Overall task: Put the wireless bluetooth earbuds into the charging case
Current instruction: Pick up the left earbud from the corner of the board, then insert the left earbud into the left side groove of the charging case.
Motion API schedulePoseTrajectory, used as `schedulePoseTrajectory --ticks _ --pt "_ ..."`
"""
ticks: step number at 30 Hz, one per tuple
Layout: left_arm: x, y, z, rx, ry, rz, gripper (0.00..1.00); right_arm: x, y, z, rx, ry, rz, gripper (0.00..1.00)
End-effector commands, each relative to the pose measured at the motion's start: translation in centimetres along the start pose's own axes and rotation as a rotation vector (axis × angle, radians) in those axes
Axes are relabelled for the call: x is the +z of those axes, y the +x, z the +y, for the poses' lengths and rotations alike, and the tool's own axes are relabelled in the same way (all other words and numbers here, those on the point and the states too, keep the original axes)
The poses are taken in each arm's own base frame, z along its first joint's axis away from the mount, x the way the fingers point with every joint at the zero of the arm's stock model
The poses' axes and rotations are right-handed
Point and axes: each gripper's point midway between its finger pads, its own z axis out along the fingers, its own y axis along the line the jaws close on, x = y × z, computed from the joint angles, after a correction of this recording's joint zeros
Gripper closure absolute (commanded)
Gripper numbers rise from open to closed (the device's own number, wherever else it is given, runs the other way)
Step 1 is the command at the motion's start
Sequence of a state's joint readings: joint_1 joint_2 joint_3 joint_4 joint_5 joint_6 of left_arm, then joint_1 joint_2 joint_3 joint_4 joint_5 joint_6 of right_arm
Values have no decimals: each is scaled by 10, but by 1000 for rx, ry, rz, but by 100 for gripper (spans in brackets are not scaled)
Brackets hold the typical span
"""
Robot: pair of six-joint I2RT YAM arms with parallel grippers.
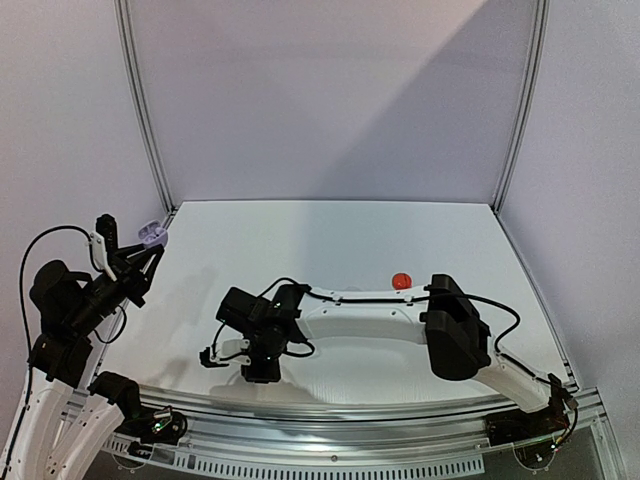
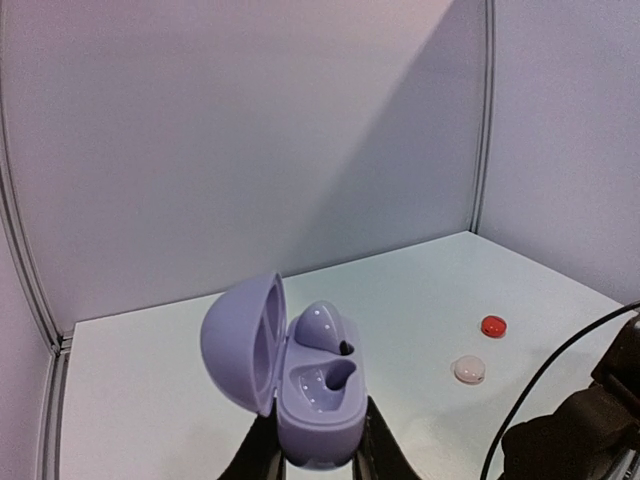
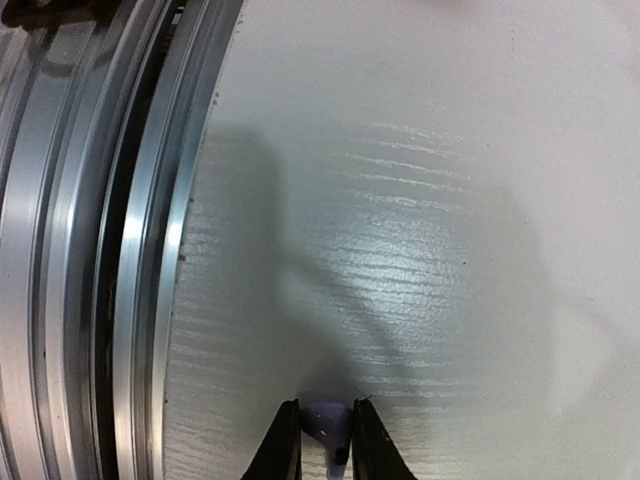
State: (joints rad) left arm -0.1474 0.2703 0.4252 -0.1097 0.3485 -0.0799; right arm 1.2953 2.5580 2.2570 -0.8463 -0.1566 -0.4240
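Observation:
My left gripper (image 2: 318,455) is shut on the base of an open lilac charging case (image 2: 315,395) and holds it above the table's left side (image 1: 151,233). The lid stands open to the left. One lilac earbud (image 2: 322,328) sits in the far socket, while the near socket (image 2: 340,378) is empty. Near the table's front edge my right gripper (image 3: 326,445) points down at the surface (image 1: 263,372). It is shut on a small lilac earbud (image 3: 325,420), whose dark tip shows between the fingers (image 3: 284,445). No other earbuds show.
A red round case (image 2: 493,326) (image 1: 402,280) and a pale round case (image 2: 468,370) lie closed on the table to the right. The aluminium rail (image 3: 130,250) of the table's front edge runs just on the near side of my right gripper. The right arm's cable (image 2: 560,375) crosses nearby.

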Motion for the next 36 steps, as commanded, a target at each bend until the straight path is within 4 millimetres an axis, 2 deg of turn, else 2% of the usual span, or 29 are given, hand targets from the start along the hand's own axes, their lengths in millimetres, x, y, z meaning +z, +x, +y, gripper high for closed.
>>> schedulePoseTrajectory --ticks 1,3,7,10,11,13,14,16,17,19,22,24,28,31,36 --pt "0 6 5 3 -21 10 100 -21 -25 -6 91 28 -122 90" --pt "0 5 4 4 -19 7 100 -35 -38 -11 122 48 -184 91" --pt "0 3 2 11 -8 5 100 -86 -69 -33 210 114 -330 91" --pt "0 -2 -5 36 32 -7 100 -152 -104 -46 235 191 -497 91" --pt "0 -4 -8 46 51 -12 100 -186 -118 -48 229 219 -577 92" --pt "1 -9 -17 72 107 -28 100 -234 -139 -50 221 264 -717 92" --pt "1 -12 -24 92 148 -40 100 -266 -150 -51 217 292 -804 92" --pt "-2 -16 -41 111 247 -63 100 -309 -167 -50 212 323 -936 94" --pt "-5 -26 -51 139 303 -108 100 -326 -175 -48 199 336 -990 95" --pt "-11 -31 -66 162 398 -136 100 -354 -192 -40 160 350 -1081 96" --pt "-18 -37 -82 203 496 -154 100 -372 -212 -29 104 342 -1156 96" --pt "-20 -39 -86 208 529 -152 100 -376 -222 -24 81 335 -1191 96" --pt "-22 -45 -89 212 544 -157 100 -356 -232 -16 51 309 -1181 96" --pt "-24 -50 -92 206 557 -162 100 -356 -237 -13 39 294 -1209 97" --pt "-25 -56 -93 172 565 -164 100 -344 -238 -11 52 250 -1200 97"
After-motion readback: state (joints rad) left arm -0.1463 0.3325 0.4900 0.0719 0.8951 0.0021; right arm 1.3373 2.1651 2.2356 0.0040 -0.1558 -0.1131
